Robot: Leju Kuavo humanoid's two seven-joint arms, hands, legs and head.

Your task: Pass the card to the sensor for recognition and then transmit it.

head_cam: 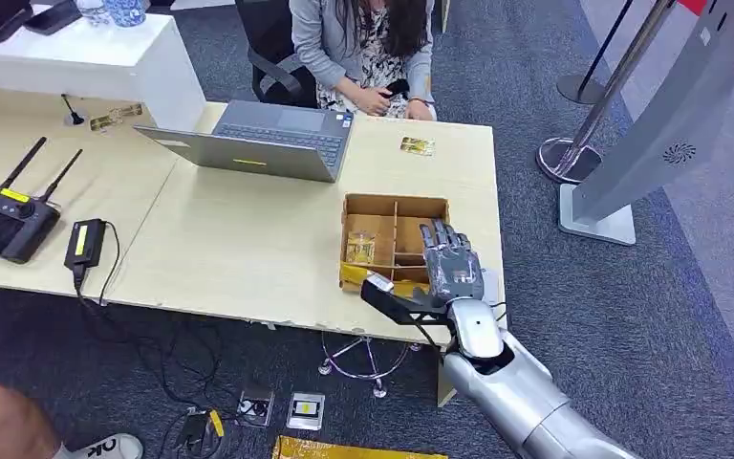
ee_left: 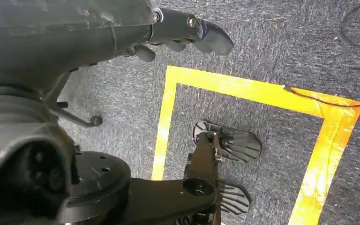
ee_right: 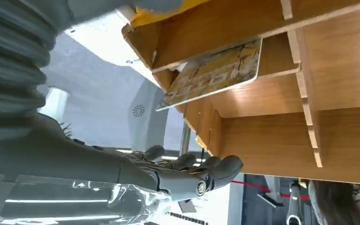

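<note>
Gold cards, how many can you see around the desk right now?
4: one card in the wooden box's left compartment, one tilted in the box near the right hand, one on the desk beside the laptop, one by the white counter. Others may be hidden.

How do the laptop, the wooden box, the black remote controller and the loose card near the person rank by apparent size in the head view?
1. Laptop
2. Wooden box
3. Black remote controller, though box and controller look close
4. Loose card

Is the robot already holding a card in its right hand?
No. In the head view the right hand hovers open over the wooden box, fingers spread, and a card lies inside a compartment.
</note>
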